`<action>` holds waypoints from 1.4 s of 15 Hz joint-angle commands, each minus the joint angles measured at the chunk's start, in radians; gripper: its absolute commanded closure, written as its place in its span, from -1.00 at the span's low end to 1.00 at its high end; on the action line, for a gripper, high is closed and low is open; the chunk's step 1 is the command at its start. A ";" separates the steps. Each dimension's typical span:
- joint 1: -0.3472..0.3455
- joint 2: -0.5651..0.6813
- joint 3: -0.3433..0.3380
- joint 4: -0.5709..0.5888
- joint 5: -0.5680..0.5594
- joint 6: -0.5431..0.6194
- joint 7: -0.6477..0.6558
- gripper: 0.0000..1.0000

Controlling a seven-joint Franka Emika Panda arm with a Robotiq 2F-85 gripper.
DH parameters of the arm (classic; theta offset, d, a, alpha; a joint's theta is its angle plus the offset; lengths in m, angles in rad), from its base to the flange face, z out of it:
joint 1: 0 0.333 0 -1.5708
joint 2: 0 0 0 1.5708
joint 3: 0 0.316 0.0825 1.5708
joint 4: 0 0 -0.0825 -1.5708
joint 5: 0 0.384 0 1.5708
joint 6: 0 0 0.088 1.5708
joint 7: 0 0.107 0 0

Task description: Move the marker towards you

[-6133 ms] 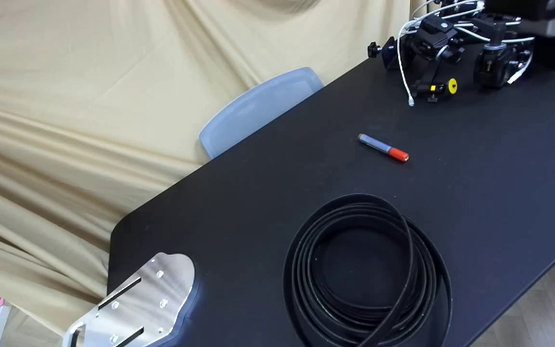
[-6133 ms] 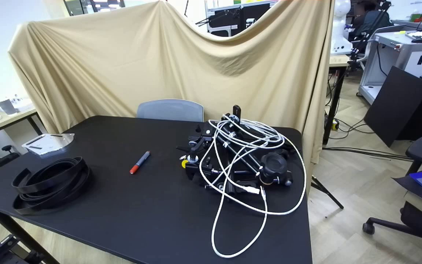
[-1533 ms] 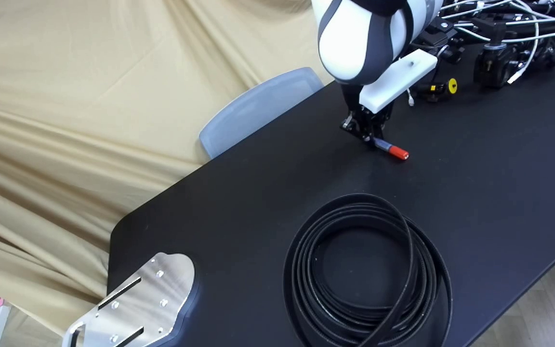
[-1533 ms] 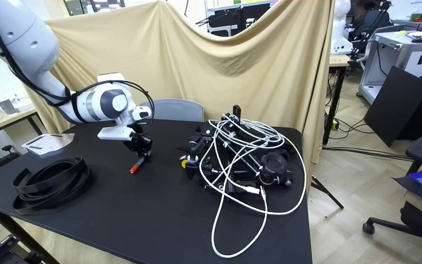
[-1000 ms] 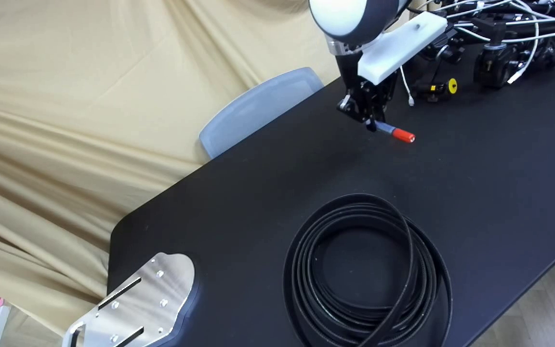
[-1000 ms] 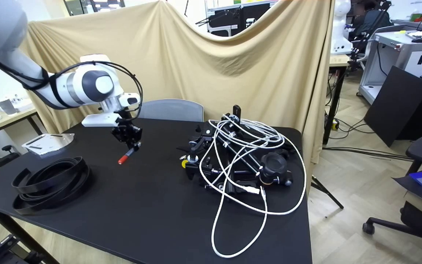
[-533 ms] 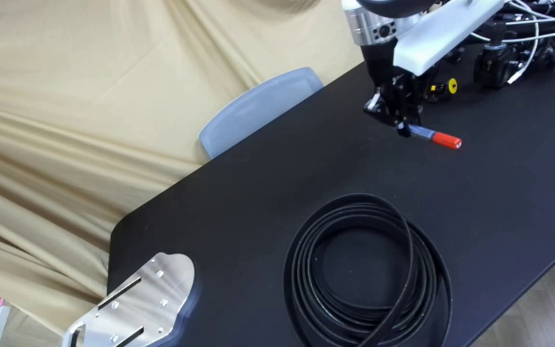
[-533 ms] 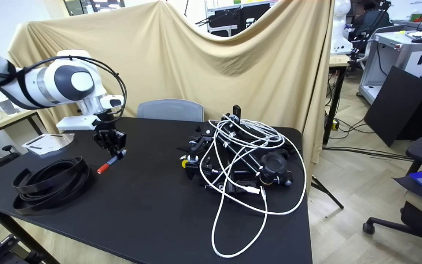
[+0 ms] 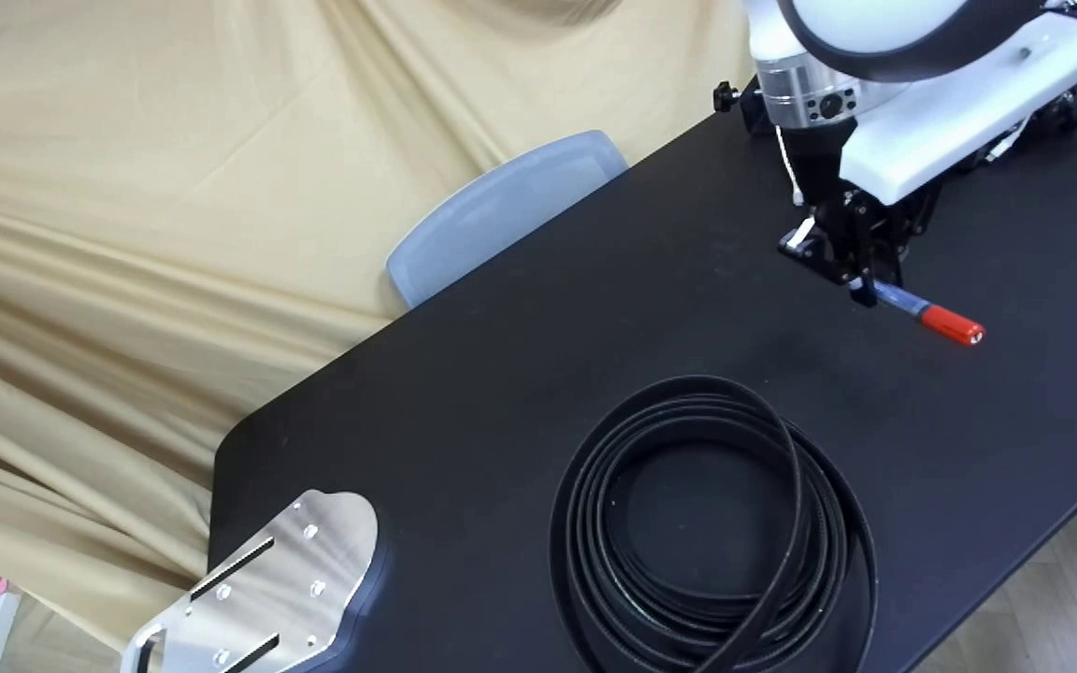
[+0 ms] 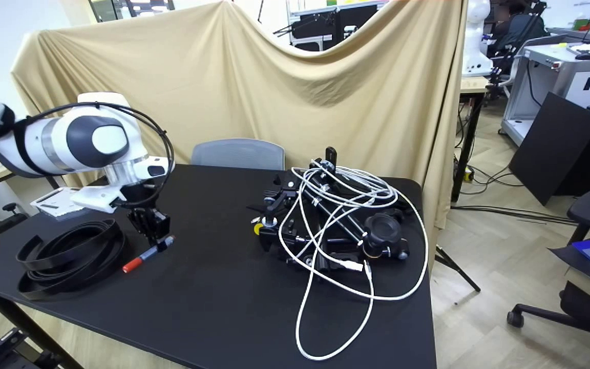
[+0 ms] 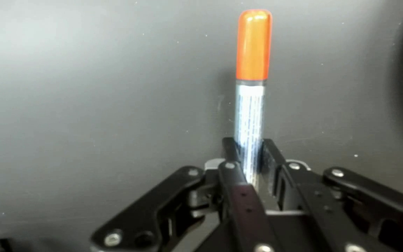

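The marker, with its blue-grey barrel and red cap, is held by my gripper (image 11: 249, 144). In the wrist view the marker (image 11: 250, 115) points away from the jaws, cap end outermost, its barrel pinched between both fingertips. An exterior view has the marker (image 9: 900, 300) sloping down to the right from the gripper (image 9: 878, 286). Another exterior angle puts the marker (image 10: 148, 253) beside the black coil, gripper (image 10: 162, 245) around the barrel near its rear end. A faint shadow beside it suggests a small gap above the table; the exact height cannot be told.
The coiled black cable (image 9: 585, 542) lies on the dark table (image 9: 501, 402), close to the marker's cap in an exterior view (image 10: 69, 256). A metal plate (image 9: 267, 579) sits at one end. Tripod gear with white cables (image 10: 336, 220) occupies the other end.
Earlier the marker lay on the table; the gripper closed on its barrel and lifted it. Since then both have moved toward the table's near side, and over the last half second they came lower.
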 commanded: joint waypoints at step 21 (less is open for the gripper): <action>0.052 0.084 -0.119 -0.046 0.163 0.271 0.329 -1.00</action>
